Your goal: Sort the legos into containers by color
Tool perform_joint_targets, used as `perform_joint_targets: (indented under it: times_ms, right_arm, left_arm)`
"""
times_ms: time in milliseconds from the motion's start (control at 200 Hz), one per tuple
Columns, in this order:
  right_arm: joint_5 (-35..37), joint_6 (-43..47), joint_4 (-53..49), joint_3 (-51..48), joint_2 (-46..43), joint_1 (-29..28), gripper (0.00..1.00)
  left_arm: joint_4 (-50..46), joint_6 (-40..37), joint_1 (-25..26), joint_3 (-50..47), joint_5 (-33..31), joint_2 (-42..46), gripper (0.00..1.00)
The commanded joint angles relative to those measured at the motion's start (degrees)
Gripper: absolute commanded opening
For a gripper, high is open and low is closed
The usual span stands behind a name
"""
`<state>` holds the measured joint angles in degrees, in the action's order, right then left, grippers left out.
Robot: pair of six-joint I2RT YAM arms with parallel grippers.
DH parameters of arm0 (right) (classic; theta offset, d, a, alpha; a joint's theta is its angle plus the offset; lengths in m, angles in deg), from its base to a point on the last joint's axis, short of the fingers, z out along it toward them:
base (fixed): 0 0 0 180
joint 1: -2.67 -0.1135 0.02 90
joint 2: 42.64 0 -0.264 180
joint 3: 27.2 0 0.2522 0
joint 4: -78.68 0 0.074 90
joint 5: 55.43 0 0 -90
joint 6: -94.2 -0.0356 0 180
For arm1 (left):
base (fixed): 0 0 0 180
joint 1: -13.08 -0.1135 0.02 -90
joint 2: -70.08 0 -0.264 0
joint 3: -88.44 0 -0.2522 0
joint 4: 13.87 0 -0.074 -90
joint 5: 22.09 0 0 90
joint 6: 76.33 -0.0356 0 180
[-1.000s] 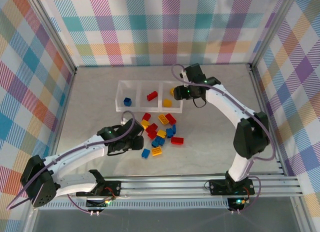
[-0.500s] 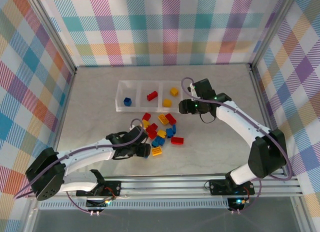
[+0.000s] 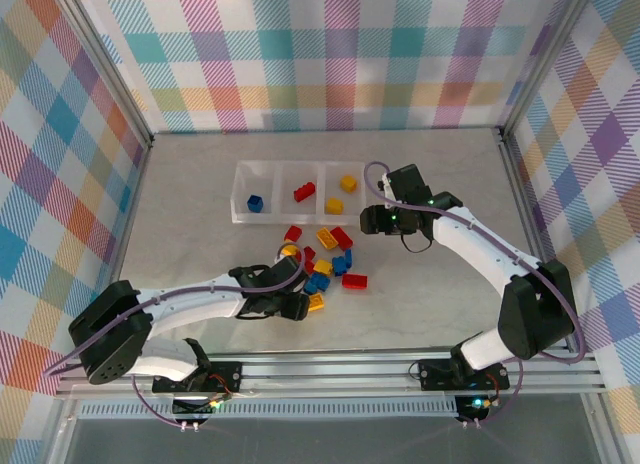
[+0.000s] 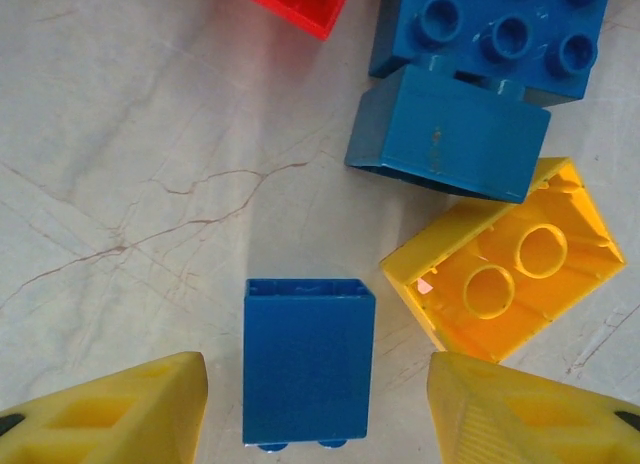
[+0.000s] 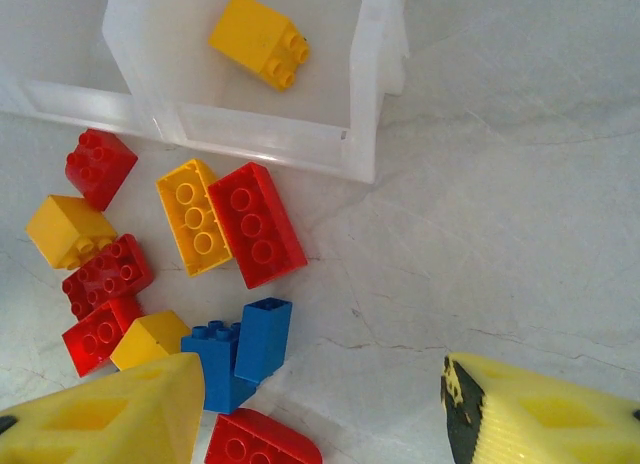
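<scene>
Closest to the bench's near edge, our left gripper (image 4: 318,389) stands open astride a blue brick (image 4: 308,359) lying on its side, with a gap showing at each finger. An upturned yellow brick (image 4: 505,269) lies just beside one finger. We judge that a closing finger could catch it and skew the blue brick or drag both. The left wrist view gives us that clearance, which the overhead view is too coarse to resolve.

Farther in, the loose legos (image 3: 325,259) cluster mid-bench. Past them our right gripper (image 5: 322,384) hangs open and empty over bare bench, by the tray's near right corner. The tray (image 3: 236,196) lies toward the far edge. Overhead we see blue, red and yellow each in a separate compartment, while the right wrist view brings the yellow compartment close.
</scene>
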<state>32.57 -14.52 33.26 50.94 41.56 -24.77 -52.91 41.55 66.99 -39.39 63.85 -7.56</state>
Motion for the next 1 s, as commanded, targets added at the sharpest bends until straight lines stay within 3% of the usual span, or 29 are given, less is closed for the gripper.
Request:
perform_joint_targets:
  times_ms: [0, 235, 485, 790, 995]
  right_arm:
    - [0.59, -0.47, 0.73, 0.31, -1.84, -0.42, 0.65]
    - [1.55, -0.24, 0.12, 0.05, -2.99, -0.42, 0.65]
    - [2.09, -0.08, -0.16, -0.38, -3.69, -0.42, 0.65]
    - [3.18, 0.53, -1.34, -0.81, -6.01, -0.42, 0.66]
    - [3.82, 0.88, -2.06, -2.19, -8.06, -0.42, 0.66]
  left_arm:
    - [-0.77, -0.91, 1.57, 2.12, -0.88, -2.83, 0.59]
    - [-2.14, -0.13, 1.90, 3.59, -2.91, -6.85, 0.54]
    - [-3.43, 0.50, 1.90, 4.49, -4.32, -7.91, 0.38]
    - [-11.67, 2.08, 1.81, 10.06, -8.23, -7.34, 0.27]
    - [-19.22, 1.56, 0.16, 19.50, -10.91, -7.08, 0.30]
